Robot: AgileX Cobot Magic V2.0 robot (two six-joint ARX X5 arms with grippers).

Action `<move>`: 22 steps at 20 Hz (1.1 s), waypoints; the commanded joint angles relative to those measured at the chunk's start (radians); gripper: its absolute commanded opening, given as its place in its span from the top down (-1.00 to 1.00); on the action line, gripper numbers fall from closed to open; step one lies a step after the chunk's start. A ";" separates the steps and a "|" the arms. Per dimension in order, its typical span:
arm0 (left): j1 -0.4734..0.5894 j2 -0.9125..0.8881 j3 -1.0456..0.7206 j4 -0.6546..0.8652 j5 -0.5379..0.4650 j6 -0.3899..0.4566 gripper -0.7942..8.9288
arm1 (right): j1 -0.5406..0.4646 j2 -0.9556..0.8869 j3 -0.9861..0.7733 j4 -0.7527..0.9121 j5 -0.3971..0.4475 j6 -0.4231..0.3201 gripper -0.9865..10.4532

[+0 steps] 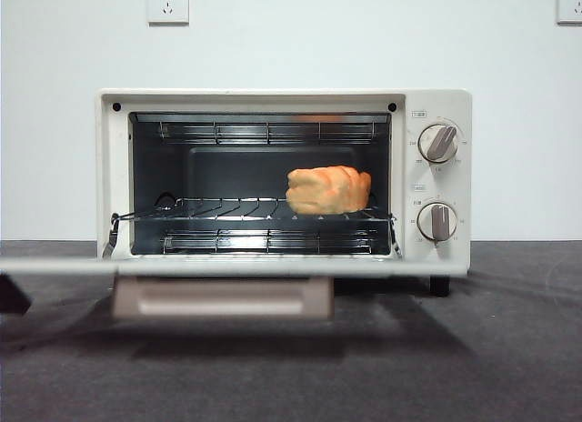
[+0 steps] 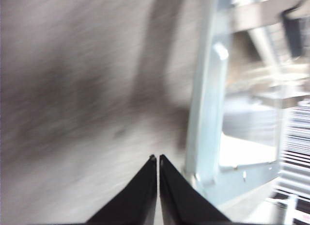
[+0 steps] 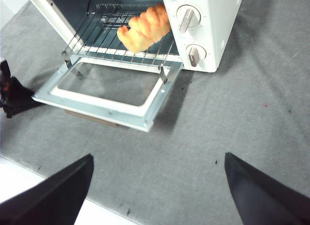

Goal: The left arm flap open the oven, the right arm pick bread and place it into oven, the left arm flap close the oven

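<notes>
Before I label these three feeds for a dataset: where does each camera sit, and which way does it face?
Front view: low, at table height, looking level into the open oven at the bread on its rack; one dark tip at the left edge.
Left wrist view: blurred, beside the lowered door; left gripper jaws together.
Right wrist view: high, looking down at oven, bread and grey table; right gripper jaws wide apart.
Front and right wrist views share the bread and knobs.

Plain white wall, two wall sockets, dark grey felt tabletop
</notes>
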 commanded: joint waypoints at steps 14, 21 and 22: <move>-0.004 0.010 0.328 0.124 -0.109 -0.107 0.81 | 0.012 0.003 0.015 0.032 0.007 -0.011 0.07; -0.003 0.004 0.344 0.146 -0.013 -0.129 0.81 | 0.012 0.003 0.015 0.064 0.011 -0.017 0.07; -0.003 -0.005 0.355 0.145 -0.005 -0.128 0.81 | 0.012 0.003 0.015 0.067 0.011 -0.023 0.07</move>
